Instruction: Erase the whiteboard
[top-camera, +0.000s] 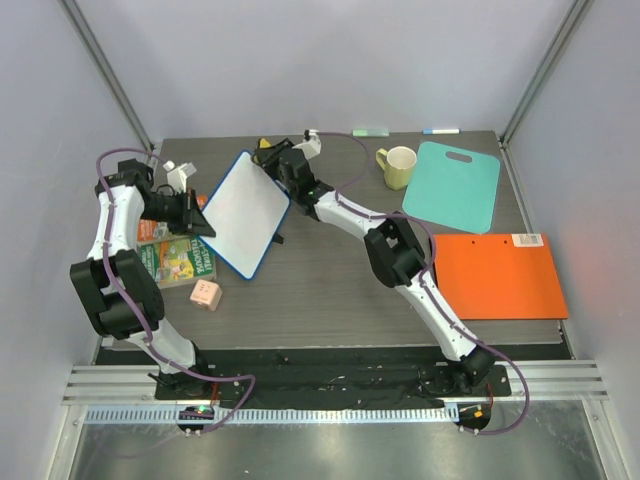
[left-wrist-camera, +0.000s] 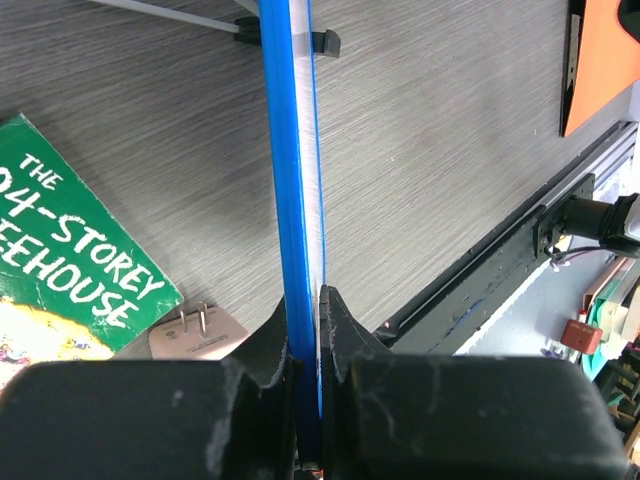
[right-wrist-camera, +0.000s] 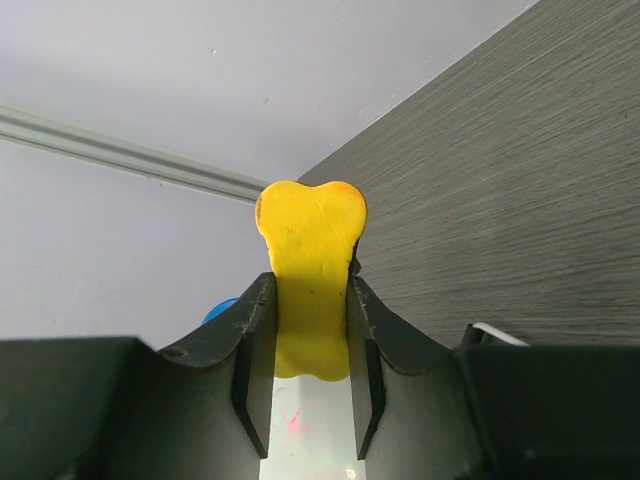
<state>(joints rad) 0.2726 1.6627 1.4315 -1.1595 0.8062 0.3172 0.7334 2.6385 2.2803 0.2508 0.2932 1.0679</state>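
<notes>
now left hand (left-wrist-camera: 305, 300) clamps the whiteboard (top-camera: 245, 212) by its rim, right hand (right-wrist-camera: 308, 330) grips a yellow eraser (right-wrist-camera: 310, 240).

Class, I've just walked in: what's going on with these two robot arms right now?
The left arm's jaws are shut on the whiteboard's blue rim, holding the board tilted above the table. The right arm's jaws grip a yellow eraser pad at the board's far edge. Faint pink marks show on the white surface, so wiping isn't finished.
</notes>
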